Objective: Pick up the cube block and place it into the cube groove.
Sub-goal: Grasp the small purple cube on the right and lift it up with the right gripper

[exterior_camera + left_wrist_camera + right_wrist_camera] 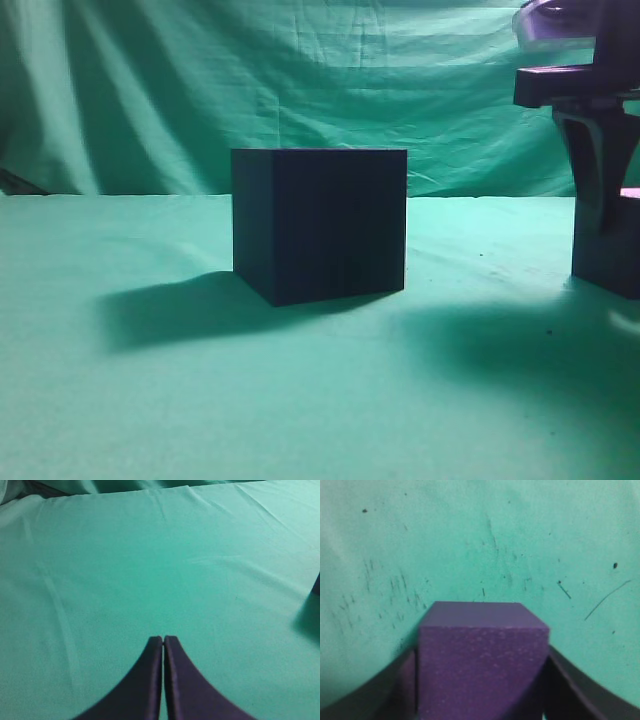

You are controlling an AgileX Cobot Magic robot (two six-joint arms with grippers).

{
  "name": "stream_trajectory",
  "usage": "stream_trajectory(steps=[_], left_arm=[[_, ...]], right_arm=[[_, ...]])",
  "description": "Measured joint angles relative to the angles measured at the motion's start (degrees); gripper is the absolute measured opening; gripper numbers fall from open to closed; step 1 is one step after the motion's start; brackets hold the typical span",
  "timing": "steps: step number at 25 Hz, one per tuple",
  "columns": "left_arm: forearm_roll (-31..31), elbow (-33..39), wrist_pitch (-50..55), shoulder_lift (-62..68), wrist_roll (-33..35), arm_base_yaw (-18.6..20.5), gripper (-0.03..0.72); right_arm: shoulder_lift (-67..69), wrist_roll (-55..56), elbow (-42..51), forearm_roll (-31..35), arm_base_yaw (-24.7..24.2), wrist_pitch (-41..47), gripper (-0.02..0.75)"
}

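One cube block (pixel 482 665) sat clamped between right gripper (pixel 481 680) fingers, at 3 o'clock of large box (pixel 320 225), well apart. Looked rigid, light, matte, likely non-slip; flat opposite side faces suited grip. Left gripper (pixel 163 645) was closed, empty, over cloth (pixel 150 555).

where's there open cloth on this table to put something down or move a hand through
Bare green cloth runs left of and in front of the large dark box, apart from its shadow; the shut left gripper hovers over open cloth too. The right edge is crowded: the right gripper brackets the cube block there.
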Motion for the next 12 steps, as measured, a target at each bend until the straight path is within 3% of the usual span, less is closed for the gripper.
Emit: stream_trajectory(steps=[1, 9, 12], left_arm=[[0.0, 0.0, 0.0, 0.0, 0.0, 0.0, 0.0], [0.0, 0.0, 0.0, 0.0, 0.0, 0.0, 0.0], [0.0, 0.0, 0.0, 0.0, 0.0, 0.0, 0.0]], right_arm=[[0.0, 0.0, 0.0, -0.2, 0.0, 0.0, 0.424], [0.0, -0.01, -4.59, -0.33, 0.0, 5.73, 0.429], [-1.18, -2.96, -11.44, 1.25, 0.92, 10.14, 0.429]])
